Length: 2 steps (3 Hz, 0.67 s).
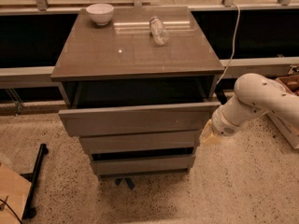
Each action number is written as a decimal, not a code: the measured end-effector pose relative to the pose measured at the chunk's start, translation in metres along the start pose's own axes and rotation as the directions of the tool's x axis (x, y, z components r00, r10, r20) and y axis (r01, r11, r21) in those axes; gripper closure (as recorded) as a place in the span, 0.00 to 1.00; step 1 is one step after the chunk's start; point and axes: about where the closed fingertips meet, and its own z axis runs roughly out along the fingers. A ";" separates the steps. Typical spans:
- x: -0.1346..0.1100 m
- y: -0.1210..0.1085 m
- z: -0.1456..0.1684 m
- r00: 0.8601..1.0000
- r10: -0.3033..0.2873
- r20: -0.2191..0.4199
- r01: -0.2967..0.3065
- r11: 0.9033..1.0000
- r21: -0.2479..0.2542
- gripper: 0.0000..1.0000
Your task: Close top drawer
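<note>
The top drawer point(135, 119) is the uppermost of three in a grey-brown cabinet point(135, 55). It stands only a little way out, with a dark gap showing behind its plain front panel. My gripper point(208, 134) is at the end of the white arm point(254, 101), low at the right end of the drawer's front panel, touching or almost touching its right corner. The two lower drawer fronts point(140, 141) sit further in beneath it.
A white bowl point(100, 13) and a clear bottle point(159, 30) lying on its side rest on the cabinet top. A white cable point(232, 41) hangs at the right. A cardboard box point(288, 120) stands on the floor at the right and a black stand point(35, 176) at the left.
</note>
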 end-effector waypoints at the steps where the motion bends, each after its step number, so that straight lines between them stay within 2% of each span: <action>1: -0.008 -0.012 0.002 1.000 -0.015 0.011 0.015 0.999 0.032 1.00; 2: -0.033 -0.052 -0.001 0.995 -0.090 0.036 0.085 0.989 0.123 1.00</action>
